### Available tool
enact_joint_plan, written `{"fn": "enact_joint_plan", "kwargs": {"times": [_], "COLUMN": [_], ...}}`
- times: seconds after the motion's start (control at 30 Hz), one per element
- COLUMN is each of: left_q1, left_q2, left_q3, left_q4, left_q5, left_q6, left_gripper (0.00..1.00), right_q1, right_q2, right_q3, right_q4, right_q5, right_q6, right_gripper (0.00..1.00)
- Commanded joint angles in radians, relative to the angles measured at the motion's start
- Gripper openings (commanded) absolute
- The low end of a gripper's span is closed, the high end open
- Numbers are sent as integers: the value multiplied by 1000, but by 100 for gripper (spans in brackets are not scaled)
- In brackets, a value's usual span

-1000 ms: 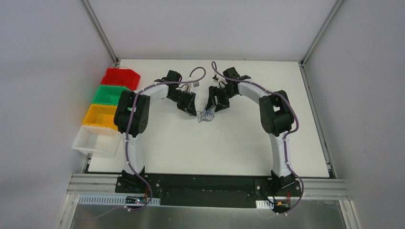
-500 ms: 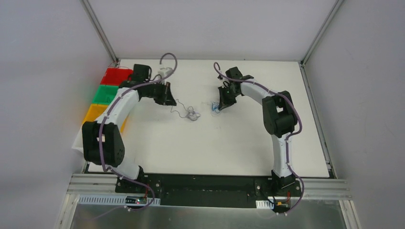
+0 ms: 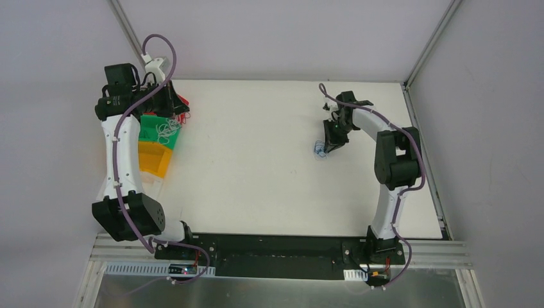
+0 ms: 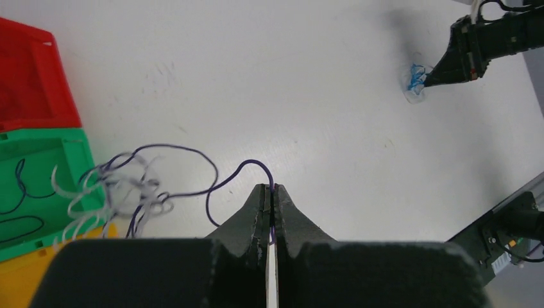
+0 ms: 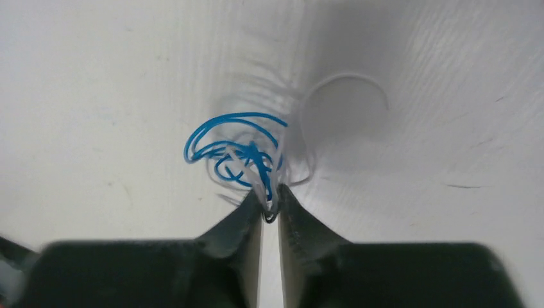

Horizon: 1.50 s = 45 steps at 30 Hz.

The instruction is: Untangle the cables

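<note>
My left gripper (image 4: 271,188) is shut on a thin purple cable (image 4: 192,154) and holds it up at the far left (image 3: 168,106). The cable trails down, mixed with white loops (image 4: 122,192), over the green bin (image 4: 35,186). My right gripper (image 5: 270,200) is shut on a small bundle of blue cable (image 5: 234,151) with white strands and holds it at the table on the right (image 3: 328,144). The blue bundle shows in the top view (image 3: 319,149) and far off in the left wrist view (image 4: 416,75).
Red (image 3: 183,101), green (image 3: 153,126) and yellow (image 3: 154,159) bins stand in a row along the table's left edge, and a dark cable (image 4: 19,179) lies in the green one. The white table (image 3: 256,173) has metal frame posts at its back corners.
My left arm swung far left with the purple and white cable, from the table's middle to over the bins. My right gripper moved right with the blue bundle. The two bundles came apart.
</note>
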Motion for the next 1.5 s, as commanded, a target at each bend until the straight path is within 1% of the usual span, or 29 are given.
{"fn": "enact_joint_plan", "kwargs": {"times": [0.0, 0.03, 0.1, 0.17, 0.23, 0.3, 0.37, 0.43, 0.5, 0.63, 0.7, 0.77, 0.87, 0.97, 1.07, 1.17, 1.27, 1.33, 1.4, 1.47], "left_q1": [-19, -29, -56, -92, -137, -199, -267, -348, -426, -558, -611, -649, -660, -662, -679, -695, -707, -709, -709, -709], "left_q2": [-20, -17, -17, -21, -22, -18, -10, 2, 22, 83, 116, 138, 129, 73, 34, 36, 56, 75, 85, 85], "left_q3": [85, 95, 109, 119, 134, 161, 184, 206, 221, 261, 302, 339, 361, 328, 306, 315, 337, 359, 368, 353], "left_q4": [-77, -78, -77, -77, -76, -76, -75, -74, -72, -71, -70, -69, -69, -69, -69, -70, -66, -54, -11, 41], "left_q5": [166, 192, 224, 245, 279, 330, 369, 384, 376, 377, 380, 373, 387, 391, 372, 358, 327, 285, 182, 91], "left_q6": [-44, -66, -96, -120, -148, -160, -194, -189, -165, -118, -109, -90, -48, 32, 90, 101, 79, 21, -88, -215], "left_gripper": [0, 0, 0, 0, 0, 0, 0, 0, 0, 0, 0, 0, 0, 0, 0, 0, 0, 0, 0, 0], "right_q1": [-5, -5, -5, -5, -2, 9, 36, 70, 109, 149, 166, 185, 187, 188, 198, 228, 251, 257, 257, 257], "right_q2": [-97, -121, -184, -257, -331, -409, -500, -562, -600, -638, -650, -664, -697, -732, -752, -779, -772, -766, -774, -791], "right_q3": [25, 26, 16, -7, -47, -106, -187, -273, -301, -296, -295, -307, -317, -290, -282, -319, -310, -302, -317, -339], "right_q4": [-141, -141, -101, -28, 83, 224, 422, 556, 597, 606, 610, 646, 688, 612, 560, 563, 601, 631, 664, 705], "right_q5": [-262, -309, -371, -426, -484, -530, -550, -544, -524, -597, -615, -590, -588, -636, -697, -654, -524, -420, -335, -293], "right_q6": [-87, -94, -106, -105, -69, -9, 57, 85, 75, 52, 44, 72, 121, 146, 212, 194, 203, 232, 265, 285], "right_gripper": [33, 48, 63, 73, 81, 87, 92, 98, 99, 99, 99, 99, 100, 99, 99, 99, 99, 99, 99, 99]}}
